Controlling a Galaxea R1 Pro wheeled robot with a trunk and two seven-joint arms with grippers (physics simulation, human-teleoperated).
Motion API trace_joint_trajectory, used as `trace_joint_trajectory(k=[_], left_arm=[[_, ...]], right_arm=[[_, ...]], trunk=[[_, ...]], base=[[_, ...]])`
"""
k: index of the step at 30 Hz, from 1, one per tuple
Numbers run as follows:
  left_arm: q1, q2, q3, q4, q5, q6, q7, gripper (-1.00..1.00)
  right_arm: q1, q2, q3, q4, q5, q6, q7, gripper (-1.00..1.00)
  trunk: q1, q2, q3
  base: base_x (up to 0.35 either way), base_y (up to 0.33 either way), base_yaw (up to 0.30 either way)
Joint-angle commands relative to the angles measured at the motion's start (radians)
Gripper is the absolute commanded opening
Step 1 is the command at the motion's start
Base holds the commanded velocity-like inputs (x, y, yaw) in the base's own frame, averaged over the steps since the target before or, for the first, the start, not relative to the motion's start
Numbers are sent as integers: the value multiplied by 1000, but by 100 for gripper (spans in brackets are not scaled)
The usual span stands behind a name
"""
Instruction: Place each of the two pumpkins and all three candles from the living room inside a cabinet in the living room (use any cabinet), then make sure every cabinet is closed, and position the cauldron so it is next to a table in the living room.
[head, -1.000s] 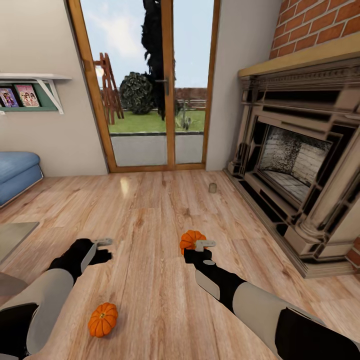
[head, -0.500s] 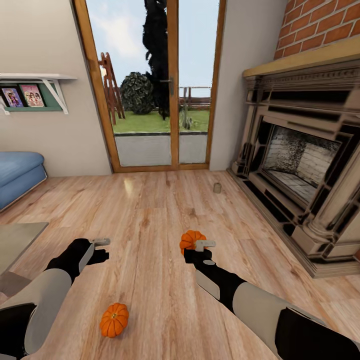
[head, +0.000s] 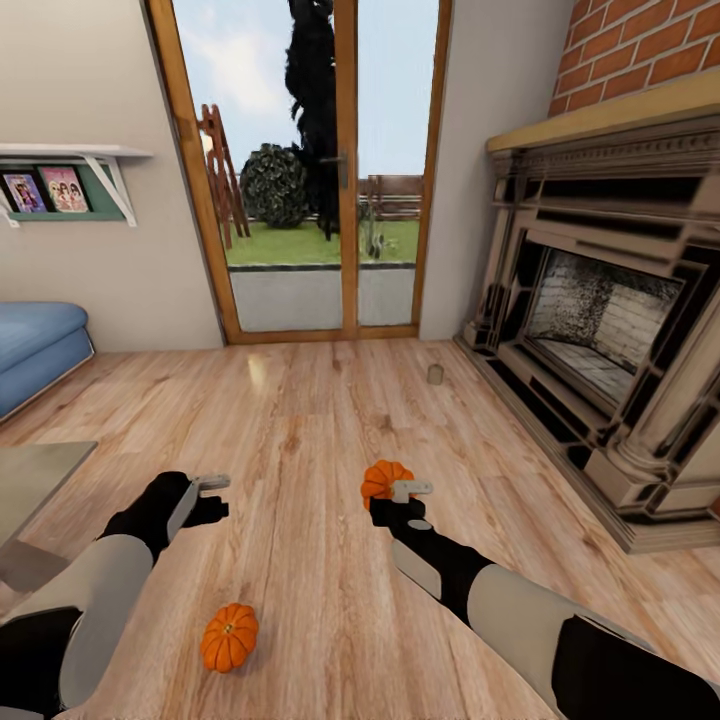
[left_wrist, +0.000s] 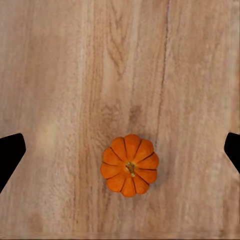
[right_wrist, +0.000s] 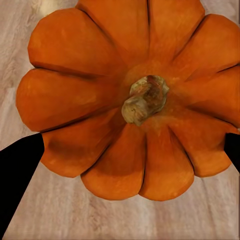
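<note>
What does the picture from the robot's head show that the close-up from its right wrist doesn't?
Only the head view shows the room: the fireplace, the glass doors, a blue sofa, a small candle on the floor, a second pumpkin lying near the left arm, and the left claw.

Only the right wrist view shows the held pumpkin's stem and ribs close up.

Both share the wooden floor, and the pumpkin at the right claw, whose fingertips sit either side of it.
</note>
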Motion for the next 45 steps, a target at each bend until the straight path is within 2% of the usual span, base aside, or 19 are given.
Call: trace_joint_trajectory(k=[1, 2, 3, 6, 7, 8, 9, 10, 11, 14, 17, 20, 21, 24, 30, 32, 35, 38, 45], left_arm=[[-1, -12, 4, -41, -5, 59, 2, 100], [-1, -20, 4, -93, -5, 128, 2, 100], [-1, -34, 4, -210, -6, 222, 4, 100], [0, -52, 2, -293, -23, 266, 5, 100], [0, -57, 2, -307, -41, 274, 5, 100], [0, -64, 2, -300, -74, 283, 5, 100], [-5, -70, 2, -278, -84, 285, 5, 100], [-10, -74, 2, -263, -87, 286, 5, 100], [-29, -82, 2, -225, -93, 287, 5, 100], [-123, -93, 3, -44, -99, 288, 5, 100], [-218, -101, 5, 129, -99, 289, 4, 100], [-256, -133, 8, 188, -94, 289, 4, 100], [-263, -152, 21, 198, -79, 289, 4, 100], [-268, -171, 69, 205, -41, 284, 7, 100], [-269, -176, 87, 197, -27, 267, 16, 100], [-270, -173, 88, 156, -27, 266, 30, 100], [-269, -162, 92, 71, -27, 267, 49, 100], [-269, -149, 97, 54, -26, 266, 52, 100], [-269, -110, 100, 14, -26, 234, 57, 100]], right_arm=[[-1, -1, 9, -1, -8, -5, -4, -100], [-1, -1, 8, 0, -8, -5, -5, -100], [-1, -2, 7, -1, -7, -2, -5, -100], [-3, -3, 4, -8, -4, 35, -7, -100], [-4, -6, 3, -17, -2, 82, -8, -100], [-15, -25, -4, -43, -2, 220, -9, -100], [-35, -42, -16, -58, -2, 289, -9, -100], [-47, -49, -26, -67, -2, 319, -9, -100], [-74, -62, -54, -85, -2, 369, -10, -100], [-149, -86, -123, -118, -1, 494, -15, -100], [-240, -126, -146, -141, 0, 657, -18, -100], [-341, -176, -153, -153, -1, 750, -18, -100], [-387, -205, -154, -157, -2, 783, -18, -100], [-475, -261, -154, -177, -7, 891, -13, -100], [-606, -313, -152, -185, -4, 968, -12, -100], [-641, -316, -152, -186, 4, 971, -14, -100], [-737, -317, -152, -186, 86, 978, -15, -100], [-800, -317, -152, -185, 136, 983, -15, -100], [-878, -313, -152, -185, 163, 985, -15, -100]], trunk=[[4, -8, -4], [8, -15, -7], [11, -22, -10], [23, -43, -20], [27, -50, -23], [31, -57, -26], [34, -64, -29], [38, -71, -32], [42, -78, -35], [54, -99, -45], [65, -120, -54], [77, -141, -64], [80, -148, -67], [89, -162, -77], [91, -163, -100], [92, -164, -108], [93, -164, -119], [95, -165, -131], [98, -167, -158]], base=[[0, 0, 0], [0, 0, 0], [0, 0, 0], [0, 0, 0], [0, 0, 0], [0, 0, 0], [0, 0, 0], [0, 0, 0], [0, 0, 0], [0, 0, 0], [0, 0, 0], [0, 0, 0], [0, 0, 0], [0, 0, 0], [0, 0, 0], [0, 0, 0], [0, 0, 0], [0, 0, 0], [0, 0, 0]])
